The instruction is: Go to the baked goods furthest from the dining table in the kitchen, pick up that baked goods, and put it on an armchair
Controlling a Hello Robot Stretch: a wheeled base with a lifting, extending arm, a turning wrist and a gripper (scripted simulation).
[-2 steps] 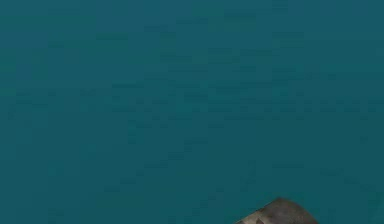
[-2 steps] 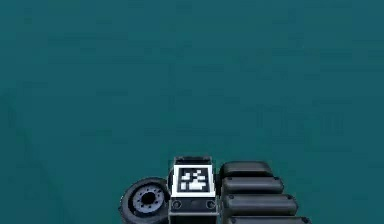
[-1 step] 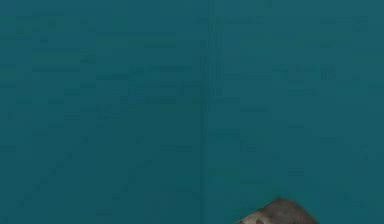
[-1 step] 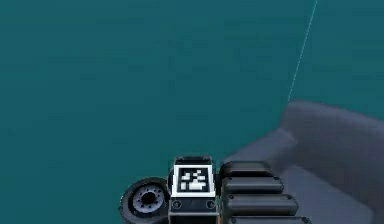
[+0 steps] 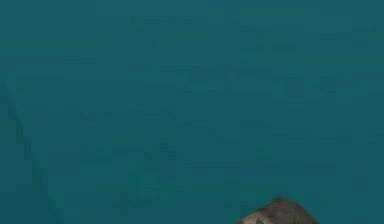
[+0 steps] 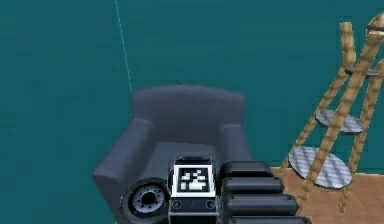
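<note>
Teal walls (image 5: 190,100) all round. In the arm side view the grey armchair (image 6: 190,125) sits mid-frame, its seat directly above the claw (image 6: 146,201) at the bottom edge. Whether the claw is spread, or carries the baked goods, I cannot tell.

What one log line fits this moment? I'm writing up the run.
ahead: teal wall | arm side: grey armchair, wooden ladder shelf to its right | gripper: bottom edge, armchair behind | holding: cannot tell
</note>
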